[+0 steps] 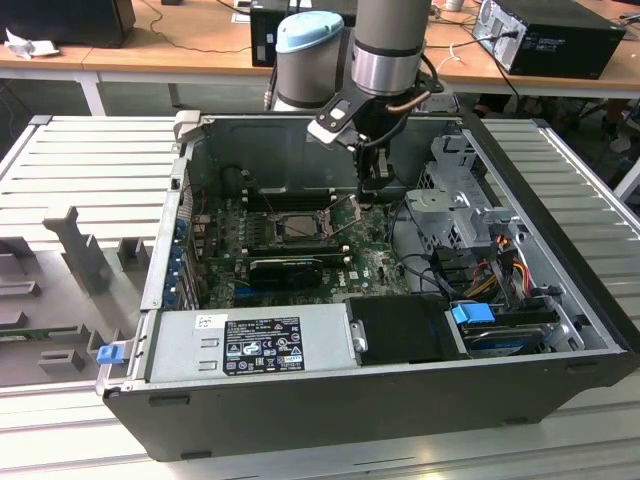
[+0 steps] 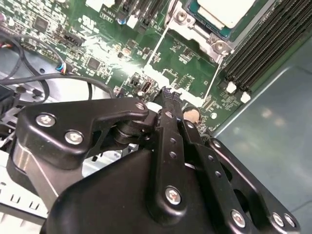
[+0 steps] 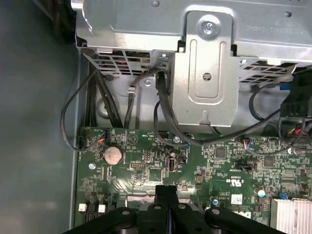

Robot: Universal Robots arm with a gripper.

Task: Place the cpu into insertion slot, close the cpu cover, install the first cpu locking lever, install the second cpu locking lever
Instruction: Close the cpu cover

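Black gripper closed, empty, over green board — pale cpu nearby

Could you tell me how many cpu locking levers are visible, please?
2. The first lever extends from the insertion slot over the green board; the second lever runs beside the memory slots.

You're looking across a grey ribbed metal table. Behind it runs a pale wooden desk carrying a black computer box at the exterior view's right. A grey moulded holder sits at its left, evenly lit.
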